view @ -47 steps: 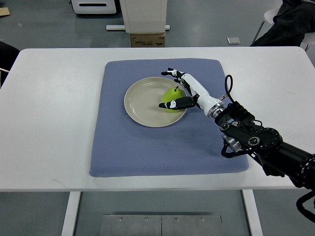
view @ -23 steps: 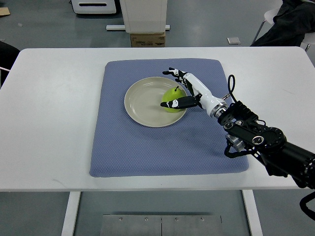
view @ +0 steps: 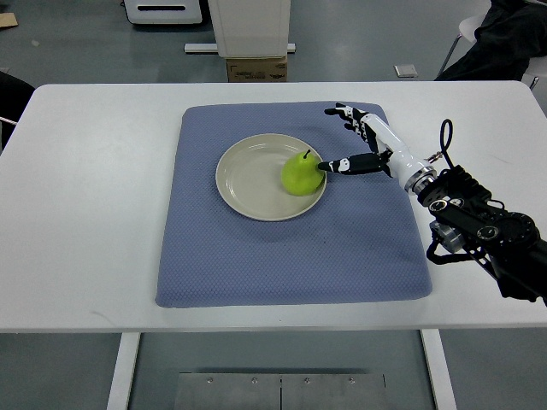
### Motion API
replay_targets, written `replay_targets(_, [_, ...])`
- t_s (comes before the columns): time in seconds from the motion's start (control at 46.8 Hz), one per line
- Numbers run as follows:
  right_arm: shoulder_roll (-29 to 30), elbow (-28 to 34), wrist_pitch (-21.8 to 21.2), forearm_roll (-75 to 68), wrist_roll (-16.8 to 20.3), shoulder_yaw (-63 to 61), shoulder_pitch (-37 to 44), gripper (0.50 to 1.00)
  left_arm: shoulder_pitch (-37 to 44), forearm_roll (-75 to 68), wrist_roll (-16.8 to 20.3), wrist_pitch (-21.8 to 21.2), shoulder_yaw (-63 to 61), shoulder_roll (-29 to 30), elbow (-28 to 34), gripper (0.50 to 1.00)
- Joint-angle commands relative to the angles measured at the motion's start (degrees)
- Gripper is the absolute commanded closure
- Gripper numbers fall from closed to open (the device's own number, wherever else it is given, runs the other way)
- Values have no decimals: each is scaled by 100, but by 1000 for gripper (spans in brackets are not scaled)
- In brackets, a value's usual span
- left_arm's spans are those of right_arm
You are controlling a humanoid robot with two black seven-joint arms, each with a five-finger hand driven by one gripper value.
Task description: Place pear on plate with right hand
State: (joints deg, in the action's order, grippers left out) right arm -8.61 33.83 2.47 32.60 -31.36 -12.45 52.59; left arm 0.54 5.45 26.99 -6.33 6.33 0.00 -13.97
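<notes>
Resting upright on the right side of the plate (view: 248,175), stem up, the pear (view: 300,173) sits free of any grip, so the placing looks done. Just to its right, the right hand (view: 363,145) hangs over the blue mat (view: 282,256) with its fingers (view: 340,110) spread wide and holding nothing; the thumb tip lies close by the fruit, and whether it touches cannot be told. Its arm enters from the right edge of the white bench (view: 85,188). No left arm shows. By this reading the step in hand is the release, and the next move calls only for drawing the hand clear to the right without nudging the pear.
</notes>
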Motion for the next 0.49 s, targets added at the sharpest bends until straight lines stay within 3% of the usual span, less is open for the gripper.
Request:
replay_targets(0.0, [-105,0,-71,-8,-1,-73,-21,502,-1,0,0,0,0,0,0,500])
replay_targets(0.171, [-194,-17,-115,-60,95,-565,-152,502,-1,0,0,0,0,0,0,500])
replay_targets(0.47, [-255,-8,-107,-342,763,-1751,-399,502,-1,0,0,0,0,0,0,500])
